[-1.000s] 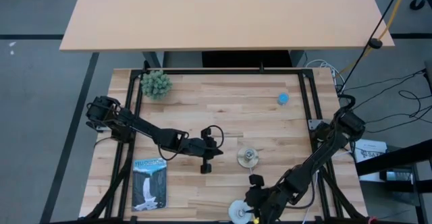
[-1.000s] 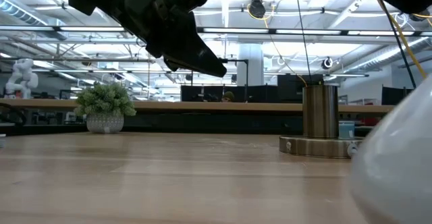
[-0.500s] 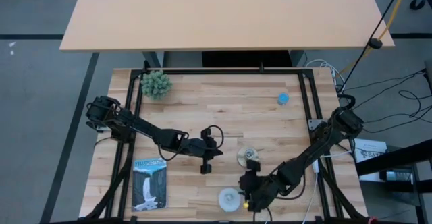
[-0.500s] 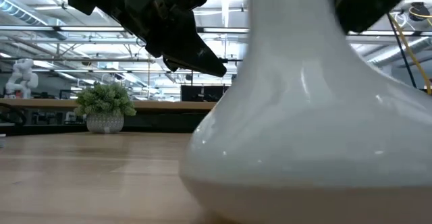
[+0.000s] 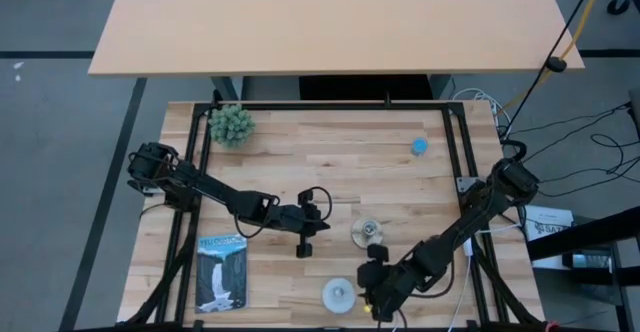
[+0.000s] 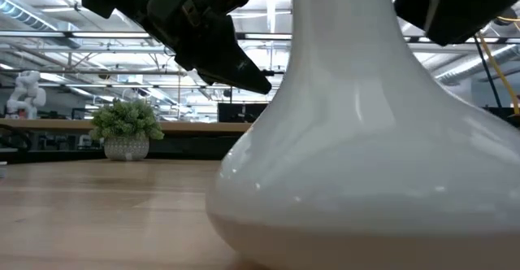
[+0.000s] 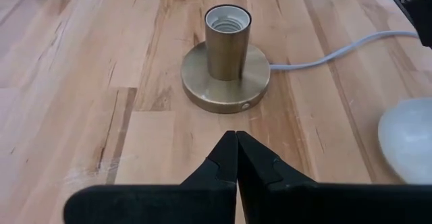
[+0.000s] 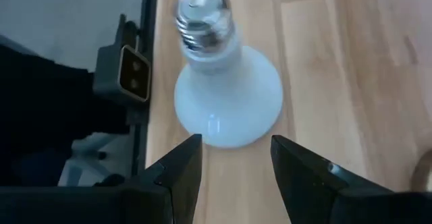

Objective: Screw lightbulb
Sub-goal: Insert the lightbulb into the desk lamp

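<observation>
The white lightbulb (image 5: 338, 294) stands near the table's near edge with its round dome on the wood and its grey screw base (image 8: 202, 18) pointing up. It fills the low view (image 6: 366, 156). My right gripper (image 5: 365, 294) is open just right of it. Its fingertips (image 8: 192, 150) stop short of the dome, and I see no touch. My left gripper (image 5: 305, 234) hangs shut over the table's middle. In the left wrist view (image 7: 236, 150) it points at the brass socket (image 7: 227, 62), which stands upright on its round base.
The socket's white cord (image 7: 337, 52) runs off toward the right arm. A small blue object (image 5: 419, 146) sits at the far right, a potted plant (image 5: 231, 125) at the far left, and a booklet (image 5: 221, 270) at the near left. Black frame rails (image 5: 455, 152) border the table.
My right gripper has moved toward the table's far side, keeping its fingers the same width apart. The lightbulb has slid left and slightly away from the near edge, still standing on its dome. In the low view it has come in from the right edge to fill the picture.
</observation>
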